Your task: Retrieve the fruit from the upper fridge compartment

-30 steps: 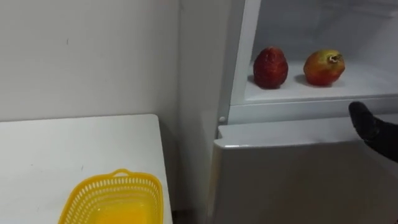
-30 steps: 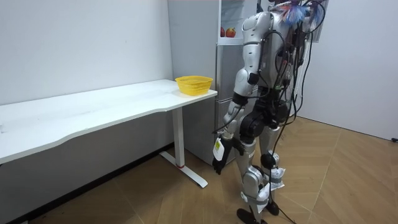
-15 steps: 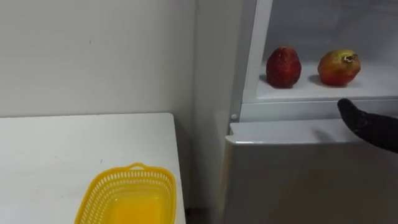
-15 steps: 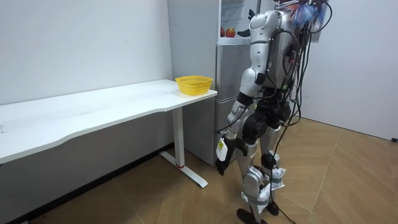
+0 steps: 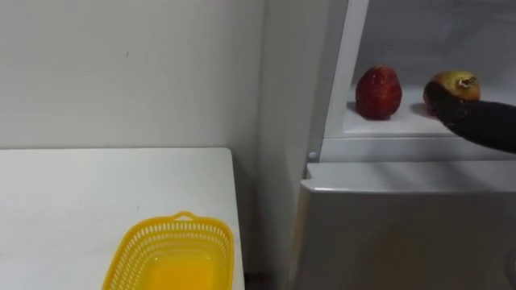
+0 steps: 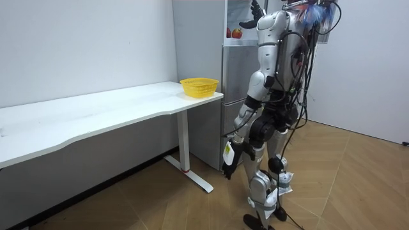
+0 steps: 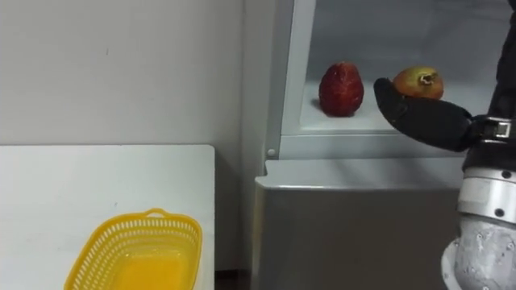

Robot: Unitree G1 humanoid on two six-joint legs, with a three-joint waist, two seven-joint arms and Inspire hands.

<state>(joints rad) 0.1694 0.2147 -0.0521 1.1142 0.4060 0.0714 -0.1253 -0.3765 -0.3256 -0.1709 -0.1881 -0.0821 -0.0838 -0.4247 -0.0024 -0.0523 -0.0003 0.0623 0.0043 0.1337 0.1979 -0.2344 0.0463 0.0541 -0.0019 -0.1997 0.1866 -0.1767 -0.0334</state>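
The right hand is held flat with straight fingers, and nothing is grasped. Just behind it, on the shelf, the pomegranate is seen, partly hidden. It is judged firm, round and smooth, and best cupped around the middle. A red fruit sits left of the hand. The left hand hangs down at the robot's side.

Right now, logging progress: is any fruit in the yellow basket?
No, the yellow basket holds nothing; red fruit and pomegranate sit on the fridge shelf.
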